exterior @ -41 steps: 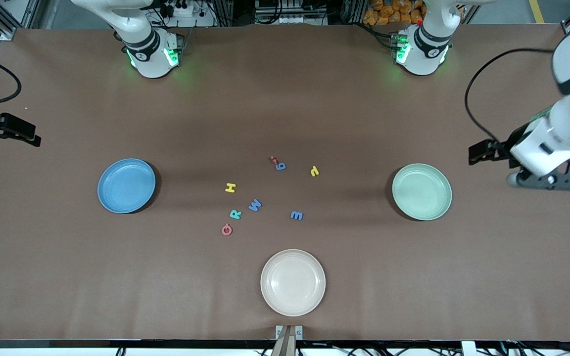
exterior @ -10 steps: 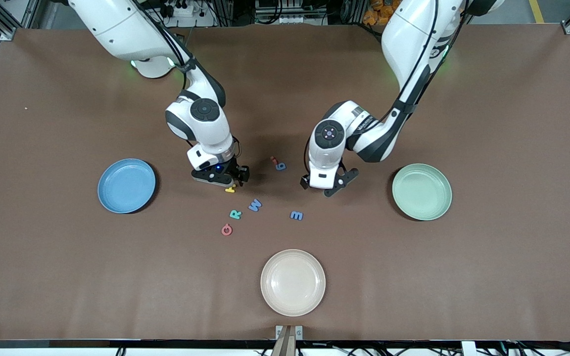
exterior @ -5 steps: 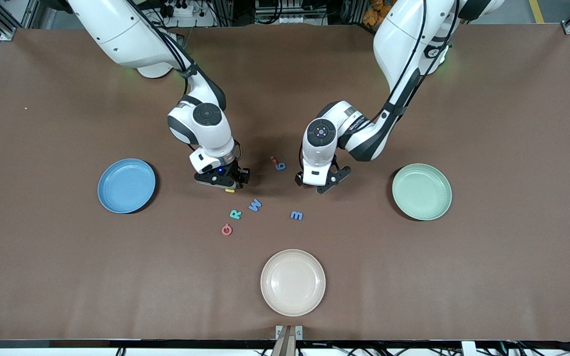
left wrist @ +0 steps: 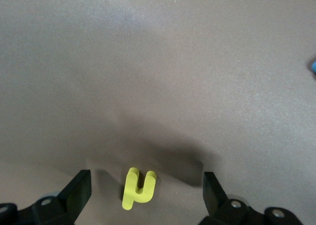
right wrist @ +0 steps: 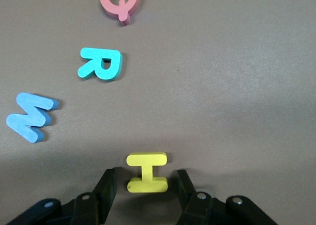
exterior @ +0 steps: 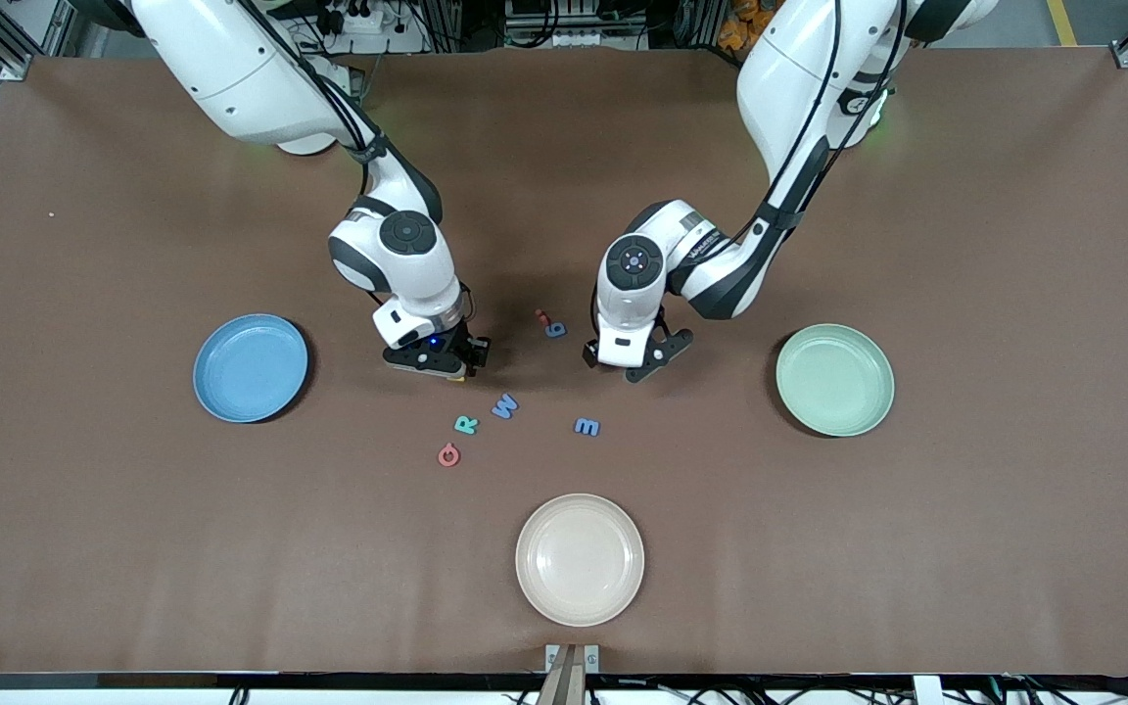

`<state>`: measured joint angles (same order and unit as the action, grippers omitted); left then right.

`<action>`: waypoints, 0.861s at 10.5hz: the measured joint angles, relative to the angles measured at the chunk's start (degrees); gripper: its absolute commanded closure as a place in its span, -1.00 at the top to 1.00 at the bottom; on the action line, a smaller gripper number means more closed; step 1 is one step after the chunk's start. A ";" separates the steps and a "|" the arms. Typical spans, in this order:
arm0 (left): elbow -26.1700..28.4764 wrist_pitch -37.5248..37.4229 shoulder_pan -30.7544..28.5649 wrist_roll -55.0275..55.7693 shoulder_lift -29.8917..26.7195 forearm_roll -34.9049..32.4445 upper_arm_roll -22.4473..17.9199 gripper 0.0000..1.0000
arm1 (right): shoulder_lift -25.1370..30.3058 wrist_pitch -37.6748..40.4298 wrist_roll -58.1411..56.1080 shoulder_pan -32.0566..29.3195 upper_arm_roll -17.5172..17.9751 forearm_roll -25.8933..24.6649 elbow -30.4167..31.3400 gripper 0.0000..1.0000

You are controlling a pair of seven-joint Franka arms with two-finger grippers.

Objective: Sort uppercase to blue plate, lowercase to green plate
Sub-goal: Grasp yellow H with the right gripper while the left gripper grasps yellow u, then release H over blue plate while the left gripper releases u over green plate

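Right jaws [right wrist: 143, 188] open astride yellow H [right wrist: 146, 172]; left jaws [left wrist: 145, 190] wide around hooked letter [left wrist: 138, 188].

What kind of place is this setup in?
Most likely a robotics lab: two Franka arms stand bolted at a brown-covered table edged with aluminium framing and cables, and the props are foam letters such as the yellow H plus a blue plate and a green plate.

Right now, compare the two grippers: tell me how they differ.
The right gripper stands close around the yellow H, fingers narrowly apart; the left gripper stands wide open around the yellow hooked letter. The right gripper is toward the blue plate, the left toward the green plate. Both are low at the table, each bracketing a yellow letter, neither shut.
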<state>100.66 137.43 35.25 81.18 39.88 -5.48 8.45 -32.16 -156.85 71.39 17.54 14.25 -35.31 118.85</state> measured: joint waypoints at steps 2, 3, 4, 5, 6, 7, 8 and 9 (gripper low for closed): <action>0.01 0.01 0.03 0.00 0.22 0.00 0.01 0.09 | 0.01 -0.12 0.05 -0.11 0.00 -0.79 -0.10 -0.20; 0.03 0.01 0.17 0.00 0.35 0.00 0.02 -0.41 | 0.00 -0.12 0.05 -0.17 0.00 -0.83 -0.19 -0.30; 0.03 0.22 0.33 0.00 0.41 0.00 0.02 -0.70 | 0.02 -0.14 0.05 -0.20 0.00 -0.87 -0.25 -0.37; -0.07 0.64 0.56 0.14 0.38 0.00 0.02 -1.00 | 0.17 -0.06 0.08 -0.22 0.03 -0.89 -0.41 -0.46; -0.09 0.60 0.78 1.28 0.23 0.00 0.02 -1.00 | 0.02 -0.12 0.08 -0.29 -0.02 -0.92 -0.50 -0.49; -0.08 0.57 0.99 2.66 0.10 0.00 0.02 -1.00 | 0.01 -0.12 0.08 -0.30 -0.02 -0.92 -0.51 -0.51; -0.10 0.48 1.11 3.30 -0.11 -0.07 0.00 -1.00 | -0.01 -0.07 0.04 -0.39 -0.05 -1.01 -0.64 -0.53; 0.02 0.40 1.14 3.46 -0.32 -0.08 0.01 -1.00 | -0.07 0.07 -0.71 -0.90 -0.23 -1.34 -1.01 -0.57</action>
<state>100.68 137.83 36.39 84.64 39.56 -5.56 8.47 -32.22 -156.78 70.68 16.64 14.02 -36.65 117.84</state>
